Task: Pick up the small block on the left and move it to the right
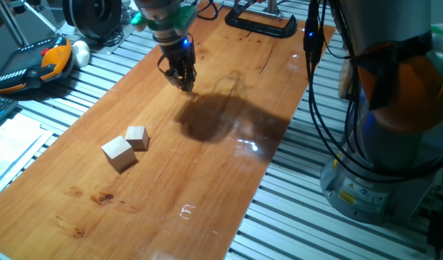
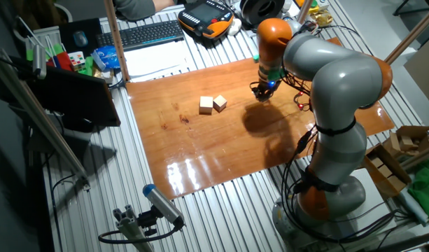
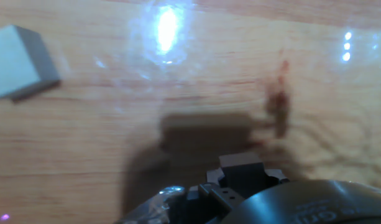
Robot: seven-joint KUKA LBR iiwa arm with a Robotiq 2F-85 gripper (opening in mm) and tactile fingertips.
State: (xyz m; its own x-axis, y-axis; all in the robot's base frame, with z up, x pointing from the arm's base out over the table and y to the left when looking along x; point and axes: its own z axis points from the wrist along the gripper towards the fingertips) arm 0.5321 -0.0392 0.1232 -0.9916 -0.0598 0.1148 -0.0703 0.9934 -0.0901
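Note:
The small block (image 3: pixel 19 61) is most likely held between my gripper's fingers. In both fixed views it is hidden. My gripper (image 1: pixel 186 85) hangs just above the board's far part, also seen in the other fixed view (image 2: pixel 262 94). Its fingers are partly open, most likely closed on the small block. The mid-sized cube (image 1: pixel 136 136) and the largest cube (image 1: pixel 118 153) sit side by side well away from the gripper; they also show in the other fixed view (image 2: pixel 220 103) (image 2: pixel 206 105).
The wooden board (image 1: pixel 207 188) lies on a slatted metal table. A black clamp (image 1: pixel 261 24) holds the board's far edge. The robot base (image 1: pixel 384 144) and its cables stand at the right. A teach pendant (image 1: pixel 33 65) lies at the left.

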